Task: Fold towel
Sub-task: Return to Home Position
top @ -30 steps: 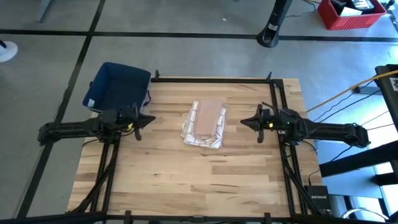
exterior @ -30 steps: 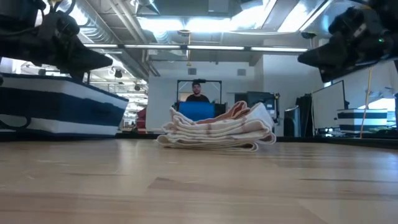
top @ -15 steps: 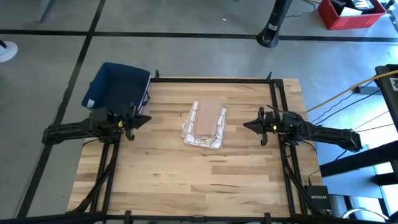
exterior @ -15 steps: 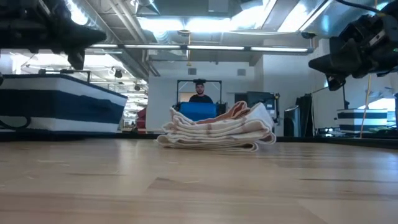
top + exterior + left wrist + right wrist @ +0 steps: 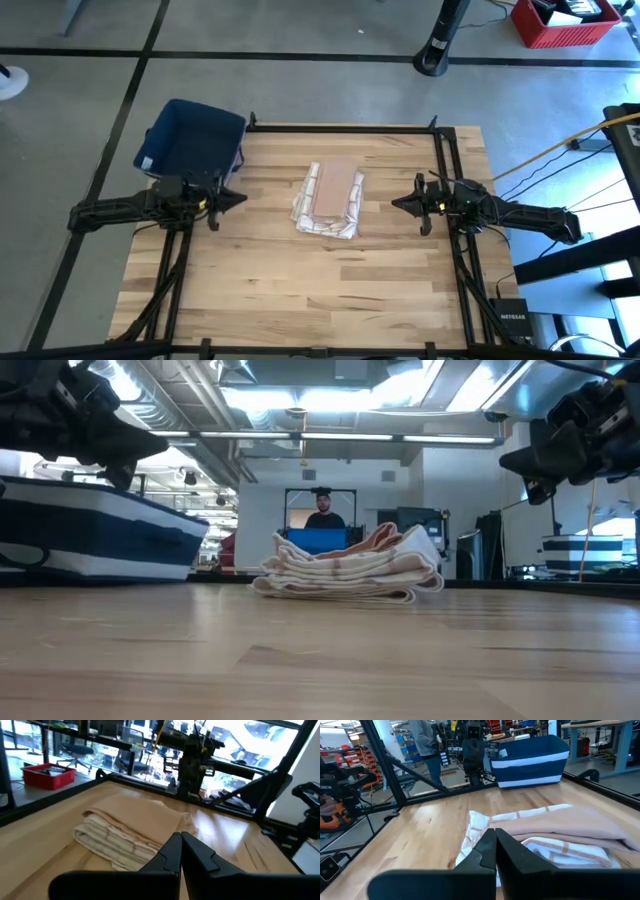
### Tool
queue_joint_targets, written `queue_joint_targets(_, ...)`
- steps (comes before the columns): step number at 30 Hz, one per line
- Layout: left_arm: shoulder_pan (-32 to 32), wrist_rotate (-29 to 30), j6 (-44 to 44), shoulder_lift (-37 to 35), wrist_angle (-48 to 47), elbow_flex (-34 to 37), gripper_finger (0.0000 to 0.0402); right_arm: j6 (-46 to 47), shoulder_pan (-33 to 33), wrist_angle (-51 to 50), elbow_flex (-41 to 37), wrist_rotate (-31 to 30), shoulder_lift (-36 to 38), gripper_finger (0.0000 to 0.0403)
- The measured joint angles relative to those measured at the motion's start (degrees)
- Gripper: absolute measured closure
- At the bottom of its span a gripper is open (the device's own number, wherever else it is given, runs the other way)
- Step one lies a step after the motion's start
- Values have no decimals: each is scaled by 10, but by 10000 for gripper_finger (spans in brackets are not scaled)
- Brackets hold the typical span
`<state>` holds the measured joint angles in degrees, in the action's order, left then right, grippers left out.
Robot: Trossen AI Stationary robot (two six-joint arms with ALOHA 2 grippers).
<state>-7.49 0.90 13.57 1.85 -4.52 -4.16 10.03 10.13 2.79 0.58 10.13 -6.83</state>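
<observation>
High view: at the middle of the table (image 5: 300,290), a little toward its far edge, the light brown towel (image 5: 336,186) lies on the white patterned towels (image 5: 322,218) and hides most of their layers. The left gripper (image 5: 236,198) hangs by the left edge and the right gripper (image 5: 398,203) by the right edge, both apart from the towels, fingers pressed together on nothing. The blue bin (image 5: 190,140) overhangs the far left corner. The low view cuts both arms off.
</observation>
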Motion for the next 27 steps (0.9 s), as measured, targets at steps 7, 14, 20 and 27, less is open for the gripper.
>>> queue_joint_targets(7,0,-21,-21,0,-9,1,401,-3,0,-1,0,0,0,397)
queue_joint_targets(14,0,-36,-47,0,57,36,401,-3,0,-4,-1,0,0,397)
queue_joint_targets(20,0,-32,-46,0,56,36,401,-3,0,-4,-1,-1,0,397)
queue_joint_targets(27,0,-18,-34,1,52,36,399,-3,0,-4,-1,-5,0,397)
